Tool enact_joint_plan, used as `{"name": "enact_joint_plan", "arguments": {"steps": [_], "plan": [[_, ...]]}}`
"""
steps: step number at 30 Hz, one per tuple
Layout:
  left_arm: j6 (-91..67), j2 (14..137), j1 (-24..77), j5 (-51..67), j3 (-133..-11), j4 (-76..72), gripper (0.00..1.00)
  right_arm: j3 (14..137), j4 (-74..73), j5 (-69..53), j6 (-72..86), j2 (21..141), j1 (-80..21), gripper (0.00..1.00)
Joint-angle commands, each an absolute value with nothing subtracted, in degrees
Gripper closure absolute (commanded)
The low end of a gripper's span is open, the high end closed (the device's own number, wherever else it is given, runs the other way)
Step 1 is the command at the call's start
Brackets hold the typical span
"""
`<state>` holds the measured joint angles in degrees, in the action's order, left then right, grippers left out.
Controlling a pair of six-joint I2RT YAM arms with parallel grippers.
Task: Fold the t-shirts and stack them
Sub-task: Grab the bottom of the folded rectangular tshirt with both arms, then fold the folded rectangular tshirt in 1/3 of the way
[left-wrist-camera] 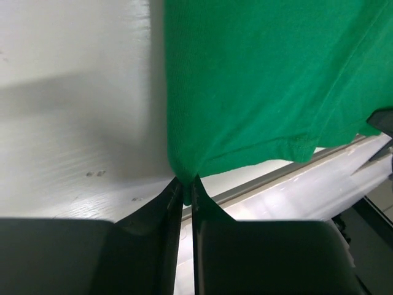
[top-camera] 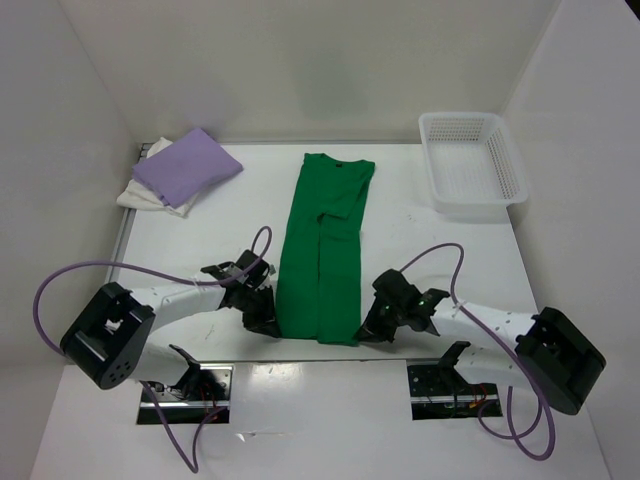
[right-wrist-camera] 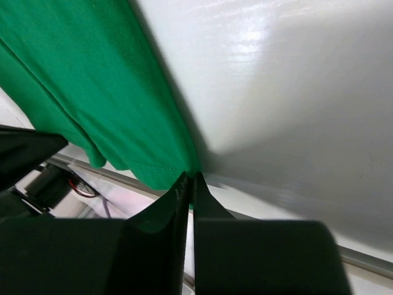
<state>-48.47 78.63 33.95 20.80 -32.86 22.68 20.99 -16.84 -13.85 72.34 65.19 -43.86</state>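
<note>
The left gripper [left-wrist-camera: 186, 186] is pressed together on the near left corner of the green t-shirt [top-camera: 325, 250]; the right gripper [right-wrist-camera: 190, 179] pinches the near right corner of the same hem; both sit low at the table [top-camera: 200, 250]. The shirt lies in the middle as a long narrow strip running near to far, sleeves already turned in, collar at the far end; the crosswise fold looks to be what is left. At the far left the lilac t-shirt [top-camera: 188, 165] rests folded on the white t-shirt [top-camera: 140, 193]; the green one is not yet stacked there. The basket [top-camera: 470, 170] stands far right.
</note>
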Motion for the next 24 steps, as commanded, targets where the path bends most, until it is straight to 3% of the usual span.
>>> {"name": "enact_joint_plan", "arguments": {"steps": [1, 7, 12, 17, 24], "plan": [[-49.31, 76.74, 34.19, 18.56, -33.40, 23.98, 0.86, 22.49, -17.31, -12.92, 72.60, 66.18, -45.00, 1.00], [-47.38, 76.73, 34.19, 14.51, -41.28, 28.82, 0.90, 32.13, -24.41, -9.67, 68.92, 66.71, -45.00, 1.00], [-43.07, 76.73, 30.77, 11.60, -49.91, 33.39, 0.95, 39.89, -27.33, -10.18, 59.69, 69.87, -36.76, 1.00], [-38.85, 82.87, 23.30, 10.37, -58.69, 33.93, 0.98, 47.71, -27.33, -12.83, 47.76, 75.13, -22.18, 1.00], [-37.10, 98.84, 19.95, 7.82, -73.55, 29.53, 0.98, 63.34, -26.46, -12.83, 40.61, 91.13, -16.18, 1.00]]}}
